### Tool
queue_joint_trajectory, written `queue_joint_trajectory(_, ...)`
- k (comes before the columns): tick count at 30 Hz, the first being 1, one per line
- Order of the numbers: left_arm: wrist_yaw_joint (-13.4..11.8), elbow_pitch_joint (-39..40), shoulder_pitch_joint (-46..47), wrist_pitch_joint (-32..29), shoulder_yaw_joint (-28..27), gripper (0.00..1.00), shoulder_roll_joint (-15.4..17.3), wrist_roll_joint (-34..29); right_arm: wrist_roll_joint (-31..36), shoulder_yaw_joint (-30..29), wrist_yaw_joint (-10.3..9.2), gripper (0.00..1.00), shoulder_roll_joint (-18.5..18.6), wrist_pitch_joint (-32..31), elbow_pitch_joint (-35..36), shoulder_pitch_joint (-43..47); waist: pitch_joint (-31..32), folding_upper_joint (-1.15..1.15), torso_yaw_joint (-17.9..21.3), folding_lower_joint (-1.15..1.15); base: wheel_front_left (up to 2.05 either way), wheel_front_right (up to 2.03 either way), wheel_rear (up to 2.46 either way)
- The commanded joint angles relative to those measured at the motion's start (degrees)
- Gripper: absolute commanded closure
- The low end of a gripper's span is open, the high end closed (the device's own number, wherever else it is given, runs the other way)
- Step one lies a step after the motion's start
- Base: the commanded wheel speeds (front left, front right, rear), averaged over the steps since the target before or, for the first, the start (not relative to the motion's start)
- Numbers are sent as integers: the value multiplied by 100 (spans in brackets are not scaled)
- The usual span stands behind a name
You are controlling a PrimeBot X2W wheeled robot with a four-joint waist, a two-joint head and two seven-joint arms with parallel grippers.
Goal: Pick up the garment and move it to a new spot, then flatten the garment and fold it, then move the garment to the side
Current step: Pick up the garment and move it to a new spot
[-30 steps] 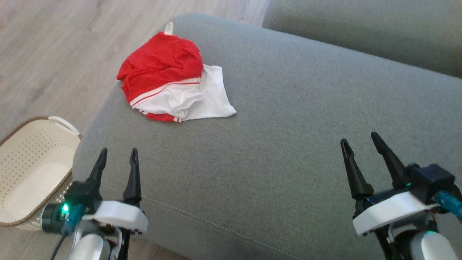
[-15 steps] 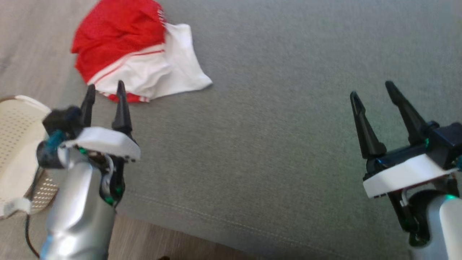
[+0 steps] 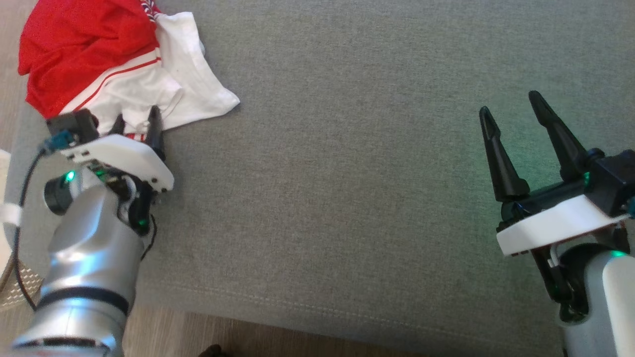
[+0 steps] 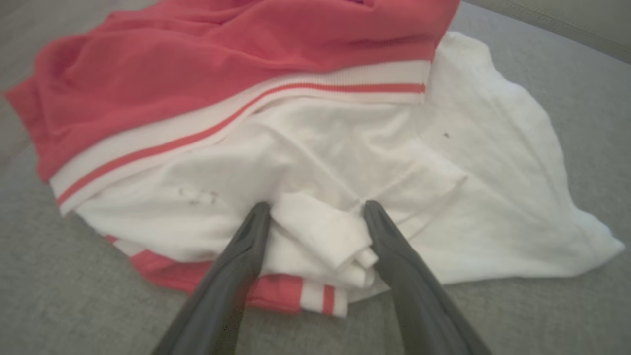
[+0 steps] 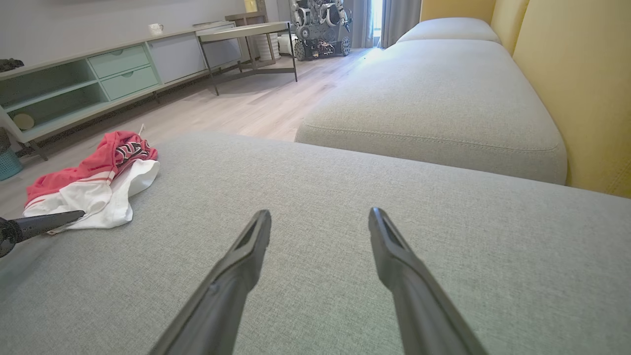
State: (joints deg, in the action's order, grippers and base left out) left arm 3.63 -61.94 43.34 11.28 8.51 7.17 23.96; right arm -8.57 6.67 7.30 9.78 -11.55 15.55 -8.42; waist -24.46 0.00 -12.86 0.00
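The red-and-white garment (image 3: 94, 59) lies crumpled at the upper left of the head view, near the edge of the grey sofa cushion (image 3: 347, 173). The left claw (image 3: 137, 118) is spread, its fingers straddling a rolled white fold (image 4: 320, 236) at the near hem; this placement suits a pinch there for lifting. The right claw (image 3: 510, 104), also spread and empty, hovers at the right, well apart, probably reserved for flattening.
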Motion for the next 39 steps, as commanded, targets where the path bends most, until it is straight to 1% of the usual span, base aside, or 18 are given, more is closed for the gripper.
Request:
queue_joint_trajectory(1,57,-255,134,-185,-125,0,213,45,-42,142,19,0,12,45,164,-138,2,0,36,0,0,0,0)
queue_joint_trajectory(3,103,-515,226,-282,-93,0,210,60,-62,125,19,0,6,64,138,-141,35,0,57,0,0,0,0)
queue_joint_trajectory(4,112,-606,255,-274,-64,36,226,40,-70,114,19,0,0,76,121,-134,65,0,66,0,0,0,0)
queue_joint_trajectory(5,114,-659,277,-195,-41,93,246,19,-78,98,19,0,-7,86,103,-122,100,0,72,0,0,0,0)
queue_joint_trajectory(6,115,-714,284,-142,-11,100,259,-7,-83,77,19,0,-17,98,87,-108,137,0,72,0,0,0,0)
queue_joint_trajectory(10,37,-794,255,124,48,100,337,-77,-107,5,19,0,-82,175,19,-42,346,0,87,0,0,0,0)
queue_joint_trajectory(13,-84,-588,177,318,46,100,432,-143,-123,-63,19,0,-136,240,-57,34,570,0,98,0,0,0,0)
queue_joint_trajectory(15,-121,-490,120,343,42,100,473,-168,-127,-80,19,0,-157,261,-83,60,647,0,111,0,0,0,0)
queue_joint_trajectory(16,-242,-73,-1,365,-3,100,581,-242,-129,-128,19,0,-196,312,-127,123,807,0,125,0,0,0,0)
queue_joint_trajectory(17,-242,-73,-1,365,-3,100,581,-242,-129,-128,19,0,-196,312,-127,123,807,0,125,0,0,0,0)
queue_joint_trajectory(22,-539,1582,-751,370,-231,100,718,-485,-124,-319,19,0,-292,407,-228,383,1277,0,173,0,0,0,0)
queue_joint_trajectory(26,-675,2820,-1549,371,-334,100,733,-647,-124,-394,19,0,-369,461,-292,597,1645,0,300,0,0,0,0)
queue_joint_trajectory(31,-845,4035,-2461,326,-236,100,702,-773,-140,-397,19,0,-433,491,-352,834,2012,0,538,0,0,0,0)
queue_joint_trajectory(35,-984,4940,-3035,35,-107,100,686,-839,-137,-424,19,0,-479,478,-360,1030,2251,0,755,0,0,0,0)
queue_joint_trajectory(39,-1055,5676,-3427,-305,92,100,656,-909,-109,-433,19,0,-520,445,-316,1144,2332,0,1017,0,0,0,0)
